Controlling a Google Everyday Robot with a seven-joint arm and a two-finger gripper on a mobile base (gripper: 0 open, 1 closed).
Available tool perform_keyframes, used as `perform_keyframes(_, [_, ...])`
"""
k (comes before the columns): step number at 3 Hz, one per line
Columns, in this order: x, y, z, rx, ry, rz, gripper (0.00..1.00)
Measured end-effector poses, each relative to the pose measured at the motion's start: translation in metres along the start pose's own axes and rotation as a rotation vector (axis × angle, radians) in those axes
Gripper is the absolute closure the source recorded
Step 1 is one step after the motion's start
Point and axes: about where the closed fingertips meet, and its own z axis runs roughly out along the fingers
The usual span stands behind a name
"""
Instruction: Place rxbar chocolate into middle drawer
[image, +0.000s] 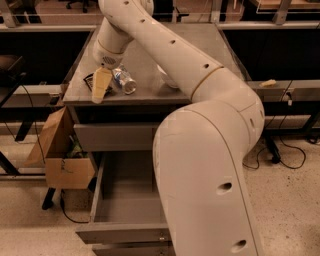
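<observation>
The rxbar chocolate is a small dark wrapper lying flat near the front left edge of the grey cabinet top; the gripper partly covers it. My gripper hangs pointing down right over the bar, beside a clear plastic bottle lying on its side to the right. The middle drawer stands pulled out below, its deep grey box showing and its right part hidden by my arm.
The top drawer front is shut. An open cardboard box stands on the floor left of the cabinet. A white object peeks out behind my arm. Black desks and cables stand on both sides.
</observation>
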Motion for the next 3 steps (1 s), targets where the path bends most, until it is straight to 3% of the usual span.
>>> perform_keyframes(3, [-0.0029, 0.0118, 0.0071, -0.067, 0.013, -0.084, 0.0])
